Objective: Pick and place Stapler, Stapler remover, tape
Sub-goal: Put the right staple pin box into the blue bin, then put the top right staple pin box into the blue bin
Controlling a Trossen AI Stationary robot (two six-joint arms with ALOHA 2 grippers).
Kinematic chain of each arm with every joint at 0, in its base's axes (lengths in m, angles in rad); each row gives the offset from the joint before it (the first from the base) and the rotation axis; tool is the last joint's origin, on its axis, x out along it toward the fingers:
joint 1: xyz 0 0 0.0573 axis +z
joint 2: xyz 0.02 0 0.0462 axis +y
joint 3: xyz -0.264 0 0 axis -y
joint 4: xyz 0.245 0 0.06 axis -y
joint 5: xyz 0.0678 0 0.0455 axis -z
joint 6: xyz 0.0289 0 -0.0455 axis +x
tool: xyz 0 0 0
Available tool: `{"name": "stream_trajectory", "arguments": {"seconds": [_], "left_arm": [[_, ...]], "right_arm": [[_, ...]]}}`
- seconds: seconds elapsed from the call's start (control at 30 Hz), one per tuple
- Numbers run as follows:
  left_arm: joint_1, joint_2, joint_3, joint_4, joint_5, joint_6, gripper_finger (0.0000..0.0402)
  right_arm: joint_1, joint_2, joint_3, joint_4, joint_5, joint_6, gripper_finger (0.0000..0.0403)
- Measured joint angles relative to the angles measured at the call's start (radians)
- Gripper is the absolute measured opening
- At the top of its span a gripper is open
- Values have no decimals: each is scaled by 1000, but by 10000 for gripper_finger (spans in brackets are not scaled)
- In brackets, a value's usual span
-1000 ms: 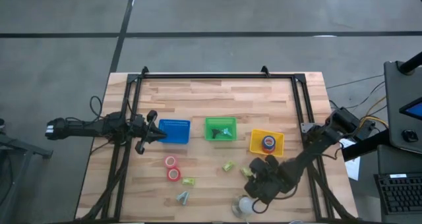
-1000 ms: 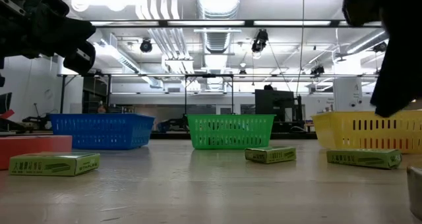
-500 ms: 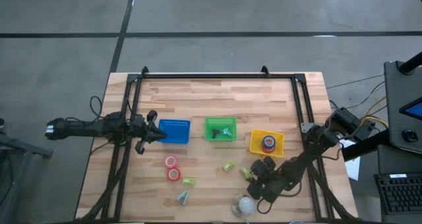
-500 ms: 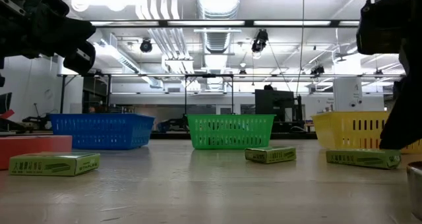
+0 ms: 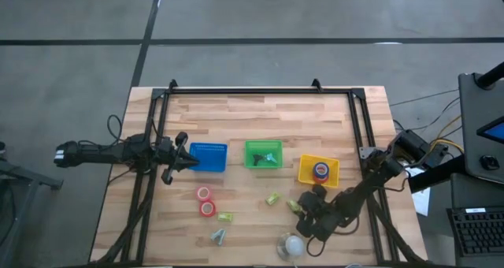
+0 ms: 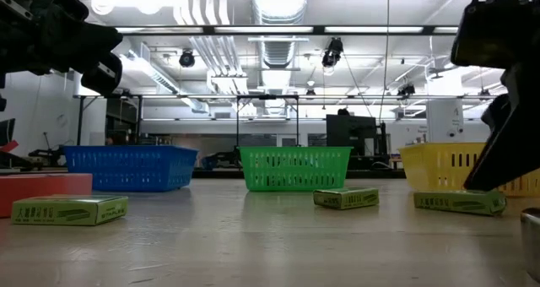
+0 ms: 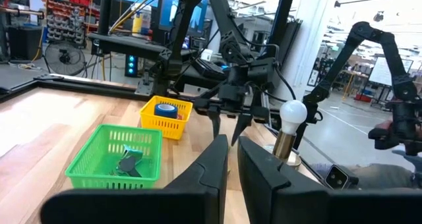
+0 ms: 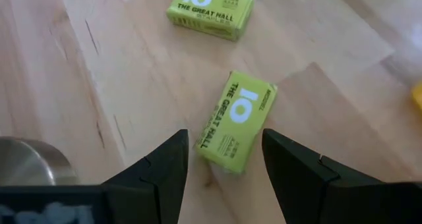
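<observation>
The right gripper's fingers [image 8: 165, 178] are standing wide apart and empty, straddling a green staple box [image 8: 236, 122] near the front right of the wooden surface [image 5: 260, 114]. The left gripper [image 5: 183, 159] is waiting beside the blue basket [image 5: 209, 157], its fingers nearly closed on nothing. The green basket [image 5: 262, 154] is holding a dark tool, probably the staple remover. The yellow basket [image 5: 318, 170] is holding a blue tape roll [image 5: 320, 171], while two red tape rolls [image 5: 205, 202] are lying on the surface. A lamp-like white ball [image 5: 293, 243] is standing just beside the right arm. Descending off-centre could be nudging the box askew, or the wrist could be knocking the ball over.
</observation>
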Motion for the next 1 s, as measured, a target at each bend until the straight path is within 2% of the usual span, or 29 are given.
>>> {"name": "stream_trajectory", "arguments": {"seconds": [0.37, 0.57, 0.83, 1.0], "left_arm": [[0, 0, 0, 0, 0, 0, 42], [0, 0, 0, 0, 0, 0, 42], [0, 0, 0, 0, 0, 0, 42], [0, 0, 0, 0, 0, 0, 42]], "right_arm": [[-17, -2, -27, -12, -47, 8, 187], [-18, -2, -10, -91, -67, 24, 172], [-18, -5, 34, -133, -58, -35, 141], [-23, -5, 36, -135, -35, -2, 146]]}}
